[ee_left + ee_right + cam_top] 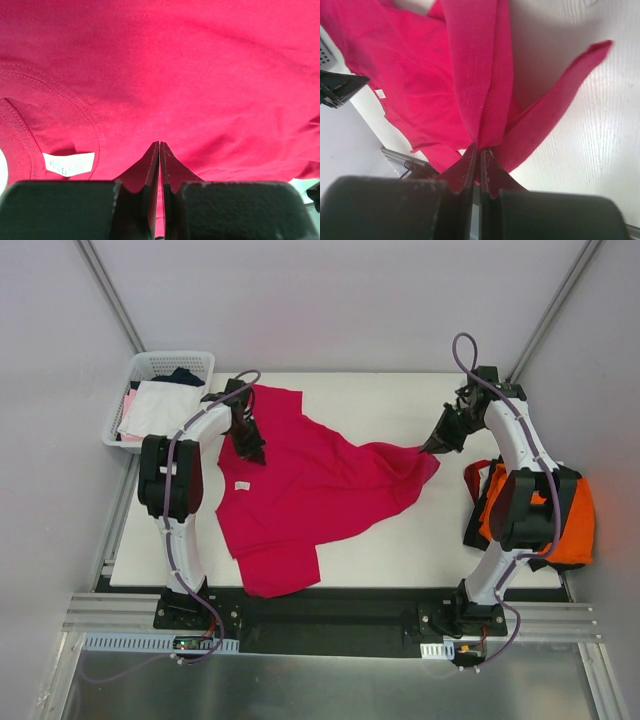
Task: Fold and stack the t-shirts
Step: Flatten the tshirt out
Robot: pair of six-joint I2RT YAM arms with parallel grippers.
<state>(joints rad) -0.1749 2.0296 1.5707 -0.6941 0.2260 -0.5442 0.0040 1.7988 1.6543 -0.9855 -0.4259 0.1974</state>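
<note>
The white bench (400, 410) fills the middle of the top view. The crimson t-shirt (310, 490) lies spread over the left and middle of the bench. It is not flat. It has folds and bumps, and its bottom part reaches the near edge of the bench. One end is pulled out toward the right edge of the bench into a point.

The left arm bends over the left side of the bench. The left gripper (248, 445) is down on the shirt's left part, near the far left corner. In the left wrist view the left gripper (159, 145) has its jaws pressed together with nothing between them.

The right arm reaches in from the right side. The right gripper (432, 445) holds the pointed end of the shirt. In the right wrist view the right gripper (479, 150) has its jaws tight together on an edge of the crimson t-shirt (420, 90), and the cloth hangs away from them in long folds.

An orange t-shirt (575, 530) sits in a heap at the right edge of the bench, partly behind the right arm. Some black cloth (470, 525) lies just beside it.

A white mesh basket (150, 365) stands off the far left corner of the bench. Inside it are a white garment (160, 405) and a pink garment (128, 405).

A small white neck label (241, 485) shows on the crimson shirt, near the left arm. The left wrist view shows the neck label (69, 164) inside the collar.
</note>
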